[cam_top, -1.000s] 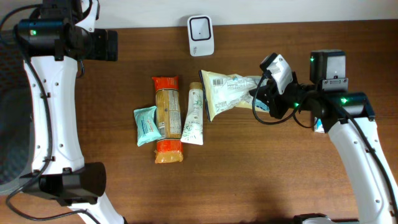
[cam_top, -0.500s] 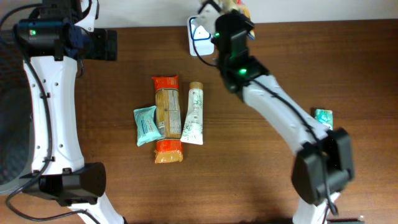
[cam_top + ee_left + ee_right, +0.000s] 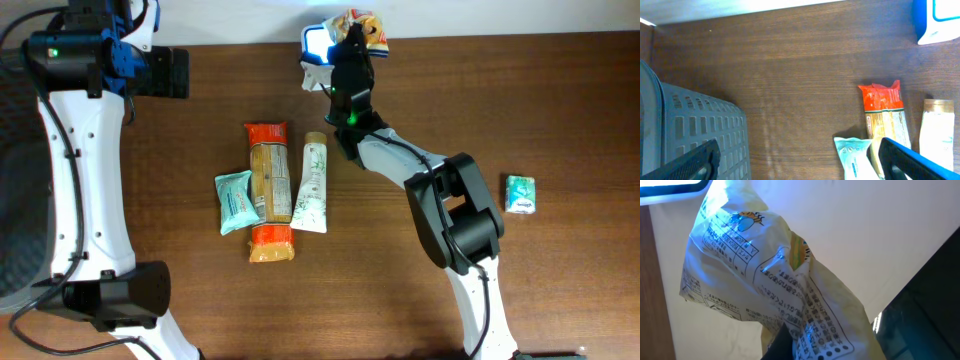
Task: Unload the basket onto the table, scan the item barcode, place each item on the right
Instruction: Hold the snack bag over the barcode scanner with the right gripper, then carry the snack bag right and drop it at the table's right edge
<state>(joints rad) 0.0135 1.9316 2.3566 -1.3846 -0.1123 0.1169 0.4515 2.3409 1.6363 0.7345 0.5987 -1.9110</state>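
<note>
Snack bag (image 3: 362,22), pinched in the right end effector (image 3: 348,40), hangs beside the lit barcode scanner (image 3: 314,45); its barcode should face the glowing window flat, steady

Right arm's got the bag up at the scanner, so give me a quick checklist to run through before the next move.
1. Right gripper shut on the bag: ok.
2. Bag held up close to the scanner, which glows blue: ok.
3. Barcode turned toward the scanner: cannot tell. The wrist view shows crumpled print but no clear barcode.
4. Left gripper open, empty and away from the scanner: ok.
5. Tube and orange-ended pack lying on the table apart from the scanner: ok.
</note>
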